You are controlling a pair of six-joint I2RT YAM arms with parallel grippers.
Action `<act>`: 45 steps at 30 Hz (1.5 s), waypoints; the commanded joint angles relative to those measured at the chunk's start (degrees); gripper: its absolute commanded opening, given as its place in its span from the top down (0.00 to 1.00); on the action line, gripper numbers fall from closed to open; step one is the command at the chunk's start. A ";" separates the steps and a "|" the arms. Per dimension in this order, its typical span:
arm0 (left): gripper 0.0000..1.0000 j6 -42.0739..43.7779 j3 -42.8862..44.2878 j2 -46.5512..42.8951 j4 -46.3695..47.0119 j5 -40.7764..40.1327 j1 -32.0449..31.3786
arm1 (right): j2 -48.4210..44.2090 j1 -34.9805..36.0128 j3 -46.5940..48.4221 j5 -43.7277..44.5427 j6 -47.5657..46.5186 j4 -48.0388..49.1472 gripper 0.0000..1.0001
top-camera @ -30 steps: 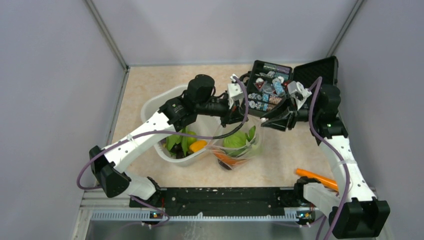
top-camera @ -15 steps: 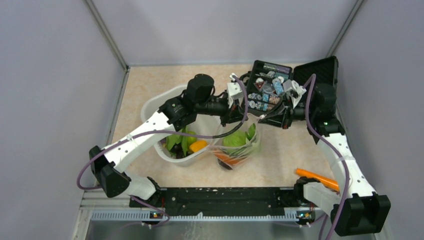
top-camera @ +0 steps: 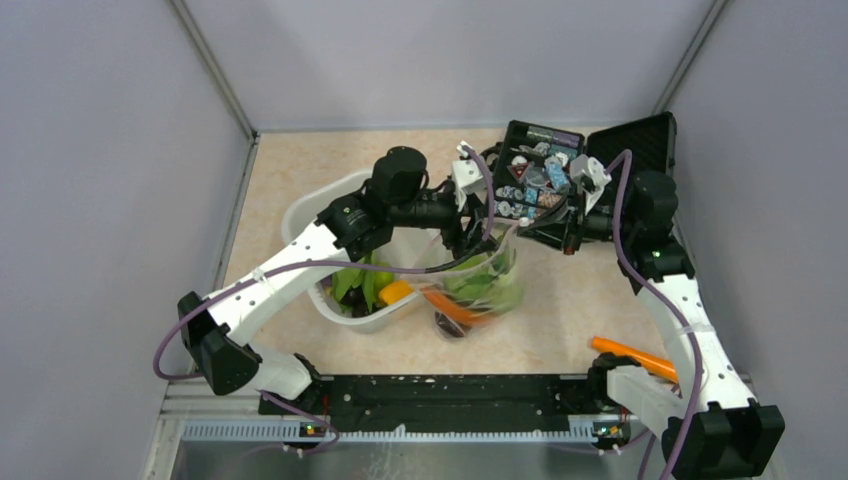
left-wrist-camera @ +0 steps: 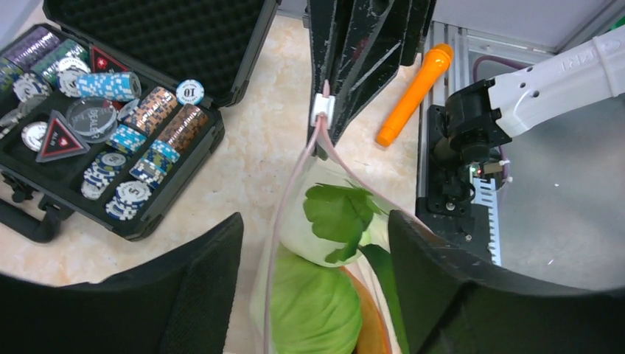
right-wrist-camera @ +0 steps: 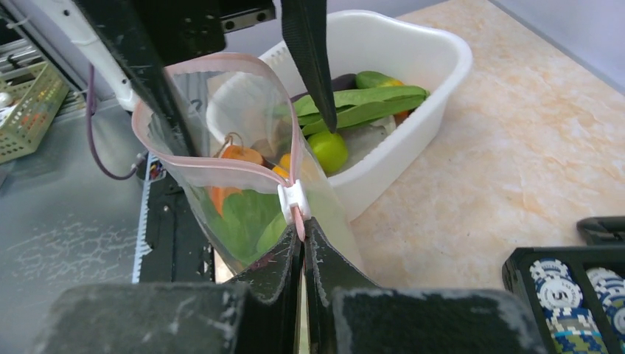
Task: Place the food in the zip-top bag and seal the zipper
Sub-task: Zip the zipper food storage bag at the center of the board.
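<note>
The zip-top bag stands between the arms, its mouth spread wide. Inside it lie a green cabbage, a leafy piece and an orange carrot. My right gripper is shut on the end of the pink zipper, right beside the white slider. My left gripper is open, with one finger on each side of the bag's mouth and no grip on it. More food stays in the white tub: green leafy pieces and a dark purple piece.
An open black case of poker chips lies just behind the right gripper. An orange tool rests by the right arm's base. Walls close the table on three sides.
My right gripper has shut on the zipper's end near the slider. My left gripper, shut before, has opened and let the bag's edge go; the mouth now gapes wider.
</note>
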 commanded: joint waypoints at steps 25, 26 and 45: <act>0.01 1.86 13.25 4.54 -9.39 -17.75 -5.73 | -4.25 0.58 4.21 7.14 0.76 -4.77 1.00; 0.01 2.26 13.47 4.90 -9.38 -18.12 -5.86 | -4.37 0.61 4.24 6.99 0.50 -5.06 1.00; 0.73 9.64 13.90 5.68 -16.30 -14.81 -6.86 | -4.77 0.56 4.55 5.44 -0.74 -6.68 1.00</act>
